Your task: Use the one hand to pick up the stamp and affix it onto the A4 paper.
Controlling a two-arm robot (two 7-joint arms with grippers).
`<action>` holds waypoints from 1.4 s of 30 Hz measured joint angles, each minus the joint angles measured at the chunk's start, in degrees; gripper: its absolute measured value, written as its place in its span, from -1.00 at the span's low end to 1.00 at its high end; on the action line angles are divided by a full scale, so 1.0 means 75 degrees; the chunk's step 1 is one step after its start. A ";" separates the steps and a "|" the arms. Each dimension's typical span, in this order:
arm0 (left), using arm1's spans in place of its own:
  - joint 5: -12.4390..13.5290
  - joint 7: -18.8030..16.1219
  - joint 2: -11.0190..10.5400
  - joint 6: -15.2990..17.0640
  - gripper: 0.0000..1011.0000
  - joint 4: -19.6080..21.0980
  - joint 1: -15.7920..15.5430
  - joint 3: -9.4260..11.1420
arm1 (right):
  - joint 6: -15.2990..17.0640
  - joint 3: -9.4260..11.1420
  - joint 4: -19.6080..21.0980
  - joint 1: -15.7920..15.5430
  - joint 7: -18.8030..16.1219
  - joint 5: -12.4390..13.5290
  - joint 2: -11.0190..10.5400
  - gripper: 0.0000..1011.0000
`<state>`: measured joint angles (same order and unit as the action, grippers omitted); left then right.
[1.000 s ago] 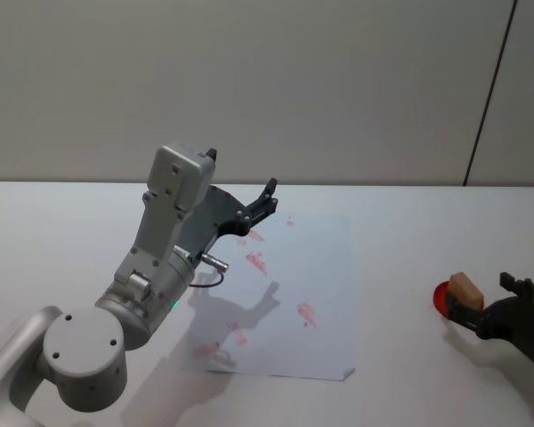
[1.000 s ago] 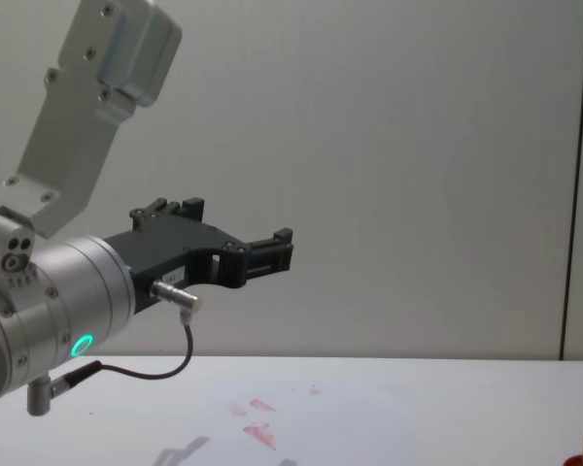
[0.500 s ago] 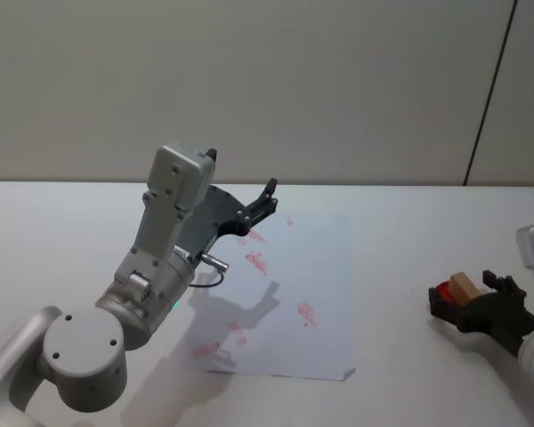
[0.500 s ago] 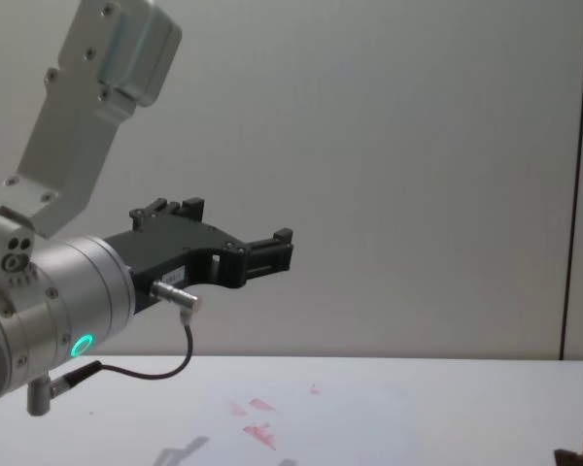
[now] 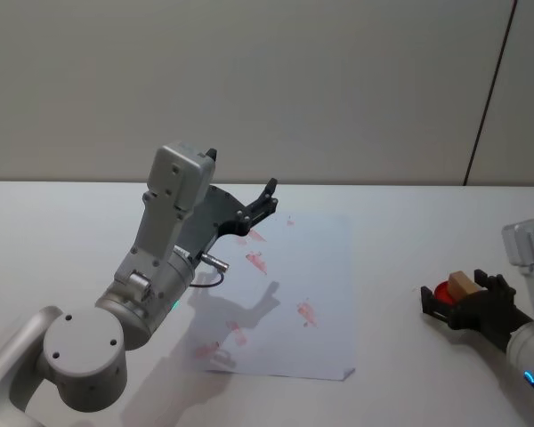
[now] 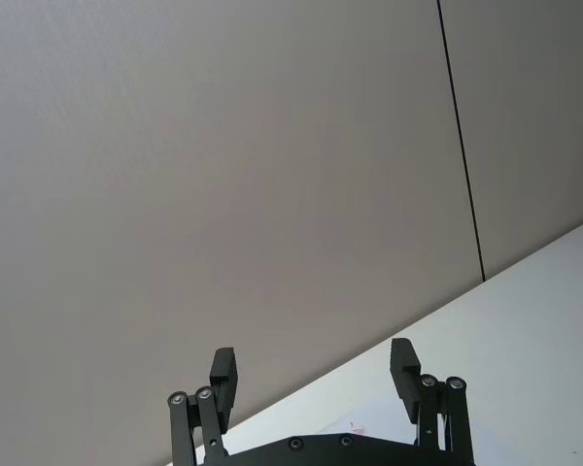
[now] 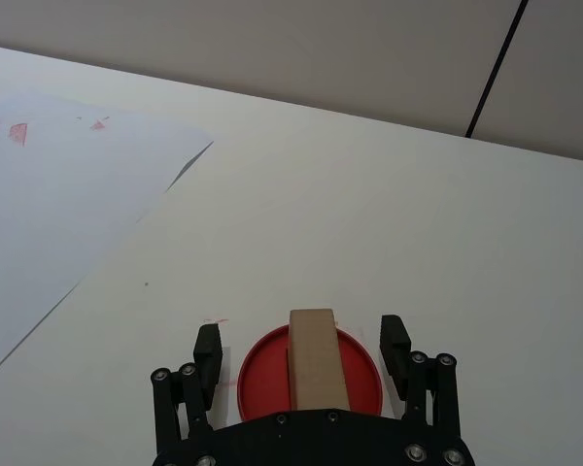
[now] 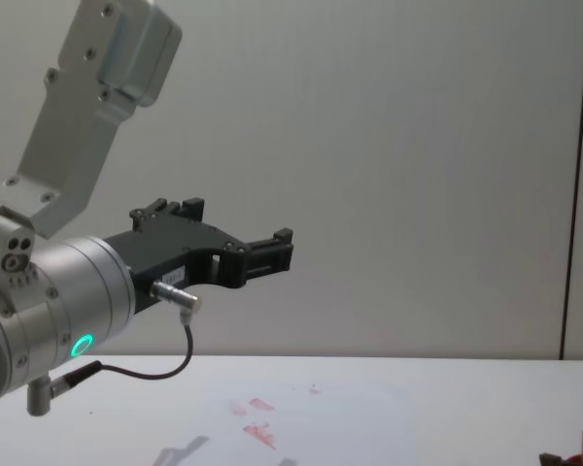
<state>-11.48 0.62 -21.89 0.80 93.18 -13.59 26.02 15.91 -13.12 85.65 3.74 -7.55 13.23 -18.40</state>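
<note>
Right wrist view: the stamp (image 7: 317,361), three o'clock of the A4 paper (image 5: 294,294), is newly straddled by the right gripper (image 7: 301,332), fingers apart, clamping awaited.

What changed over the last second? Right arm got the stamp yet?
The right gripper slid in from the right edge, and its open fingers now flank the stamp, not yet closed on it. The stamp on its red pad, the A4 paper and the raised left gripper stayed put.
</note>
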 joint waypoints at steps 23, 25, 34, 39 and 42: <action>0.0000 0.0000 0.0000 0.0000 0.98 0.0000 0.0000 0.0000 | -0.0174 0.0037 0.0078 -0.0102 0.0012 0.0001 -0.0048 0.98; 0.0000 0.0001 0.0000 0.0000 0.98 0.0000 0.0000 0.0000 | -0.0204 0.0055 0.0125 -0.0148 0.0026 0.0022 -0.0076 0.98; 0.0000 0.0000 0.0000 0.0000 0.98 0.0000 0.0000 0.0000 | -0.0242 0.0118 0.0272 -0.0302 0.0058 0.0099 -0.0164 0.98; 0.0000 0.0000 0.0000 0.0000 0.98 0.0000 0.0000 0.0000 | -0.0230 0.0137 0.0320 -0.0359 0.0044 0.0120 -0.0192 0.98; 0.0000 0.0000 0.0000 0.0000 0.98 0.0000 0.0000 0.0000 | -0.0218 0.0143 0.0346 -0.0386 0.0026 0.0128 -0.0205 0.98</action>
<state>-11.48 0.62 -21.89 0.80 93.17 -13.59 26.02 14.28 -12.05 88.24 0.84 -7.35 14.19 -19.94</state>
